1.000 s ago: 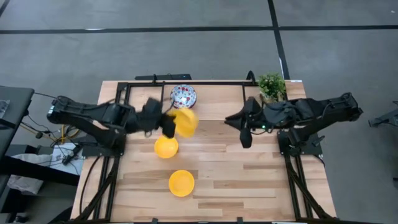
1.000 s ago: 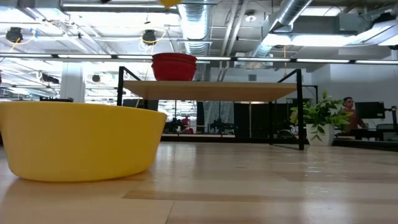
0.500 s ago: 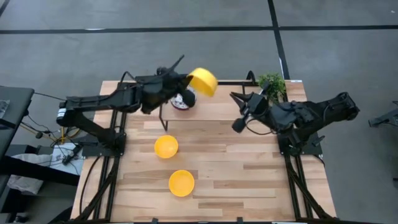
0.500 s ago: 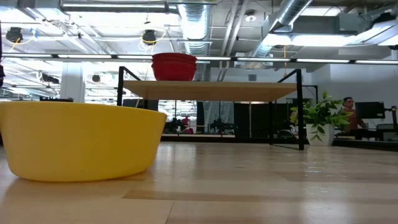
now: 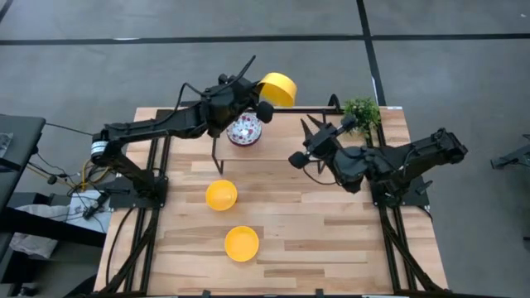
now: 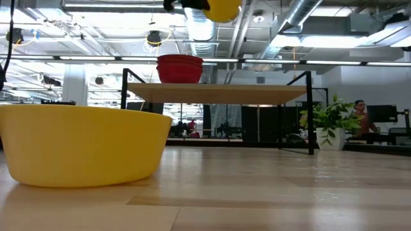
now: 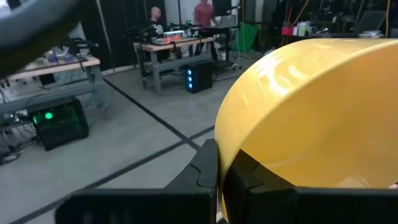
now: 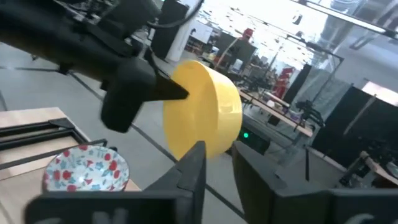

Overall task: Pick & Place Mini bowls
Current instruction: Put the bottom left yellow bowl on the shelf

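Spanning the high view, the wooden tabletop (image 5: 331,232) carries a black-framed shelf (image 5: 281,110) along its far edge; the low view alone shows that shelf as a raised wooden board on black legs. The left arm reaches over the shelf, and the left tool (image 5: 258,98) is closed on the rim of a yellow bowl (image 5: 278,88), holding it tipped on its side in the air above the far edge. The low view shows this held bowl at the picture's top, well above the shelf board. The left wrist view shows the dark fingers (image 7: 208,168) pinching the yellow wall, one finger outside and one inside. The right arm extends toward the table's middle; the right tool (image 5: 310,145) hangs over the tabletop near the shelf, its fingers (image 8: 193,165) parted with a narrow gap and holding nothing. The right wrist view shows the held bowl and the left tool from the side.

Count of bowls: in the high view, three yellow, namely the held one, a second yellow bowl (image 5: 221,195) at mid-table, and a third yellow bowl (image 5: 241,243) nearer the front edge. One speckled bowl (image 5: 245,130) shows on the shelf from above; the low view shows its red outside as a stack, number unclear. One potted plant (image 5: 362,112) stands at the far right corner.
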Robot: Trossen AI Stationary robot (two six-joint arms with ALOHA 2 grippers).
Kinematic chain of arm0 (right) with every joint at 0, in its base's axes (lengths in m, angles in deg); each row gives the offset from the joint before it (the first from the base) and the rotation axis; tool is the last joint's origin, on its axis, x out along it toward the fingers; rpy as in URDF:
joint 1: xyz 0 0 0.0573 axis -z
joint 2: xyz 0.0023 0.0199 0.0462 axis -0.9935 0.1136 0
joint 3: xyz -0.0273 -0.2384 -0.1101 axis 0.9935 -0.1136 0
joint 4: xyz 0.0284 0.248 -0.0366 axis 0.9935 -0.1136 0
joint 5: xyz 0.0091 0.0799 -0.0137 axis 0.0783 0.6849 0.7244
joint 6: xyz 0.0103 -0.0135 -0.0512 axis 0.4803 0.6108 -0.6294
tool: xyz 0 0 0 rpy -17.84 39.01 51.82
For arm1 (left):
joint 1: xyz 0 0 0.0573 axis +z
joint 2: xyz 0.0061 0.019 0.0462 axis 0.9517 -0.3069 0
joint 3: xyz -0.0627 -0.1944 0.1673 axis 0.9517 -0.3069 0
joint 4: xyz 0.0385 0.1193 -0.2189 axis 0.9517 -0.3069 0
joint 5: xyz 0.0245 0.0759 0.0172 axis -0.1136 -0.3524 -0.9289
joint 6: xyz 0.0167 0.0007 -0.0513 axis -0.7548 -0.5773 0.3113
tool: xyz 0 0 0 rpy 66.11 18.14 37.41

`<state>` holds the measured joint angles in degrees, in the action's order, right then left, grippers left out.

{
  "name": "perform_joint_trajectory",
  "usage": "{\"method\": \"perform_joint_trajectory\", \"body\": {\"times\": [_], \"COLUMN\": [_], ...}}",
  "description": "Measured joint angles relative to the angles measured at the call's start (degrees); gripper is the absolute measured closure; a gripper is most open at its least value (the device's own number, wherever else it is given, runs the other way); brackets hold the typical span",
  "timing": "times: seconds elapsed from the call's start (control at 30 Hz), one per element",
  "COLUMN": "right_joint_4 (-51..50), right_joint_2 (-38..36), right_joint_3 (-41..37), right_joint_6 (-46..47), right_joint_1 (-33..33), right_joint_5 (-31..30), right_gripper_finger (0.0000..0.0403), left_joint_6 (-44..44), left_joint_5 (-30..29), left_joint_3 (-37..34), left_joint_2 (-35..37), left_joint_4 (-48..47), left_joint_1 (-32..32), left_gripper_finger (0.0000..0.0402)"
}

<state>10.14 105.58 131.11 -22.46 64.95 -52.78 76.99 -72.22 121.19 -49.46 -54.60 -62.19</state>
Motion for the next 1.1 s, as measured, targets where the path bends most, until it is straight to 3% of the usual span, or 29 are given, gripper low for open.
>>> {"method": "perform_joint_trajectory", "body": {"times": [0.3,0.47,0.83,1.1], "right_joint_4": [2.8,5.6,12.9,13.6], "right_joint_2": [1.5,3.8,5.4,5.6], "right_joint_3": [0.0,0.0,0.0,0.0], "right_joint_6": [1.5,-0.2,-5.4,-5.4], "right_joint_1": [4.5,5.4,7.0,8.1], "right_joint_5": [2.0,3.3,4.0,2.9], "right_gripper_finger": [0.0236,0.0208,0.0229,0.0255], "left_joint_6": [-4.6,-6.0,-6.2,-7.0], "left_joint_5": [0.1,1.4,7.8,7.0], "left_joint_3": [0.0,0.0,0.0,0.0], "left_joint_2": [1.4,2.1,2.3,2.3], "left_joint_4": [2.0,3.9,3.9,3.9], "left_joint_1": [-0.2,0.1,-0.4,-2.2], "left_gripper_finger": [0.0399,0.0399,0.0399,0.0399]}}
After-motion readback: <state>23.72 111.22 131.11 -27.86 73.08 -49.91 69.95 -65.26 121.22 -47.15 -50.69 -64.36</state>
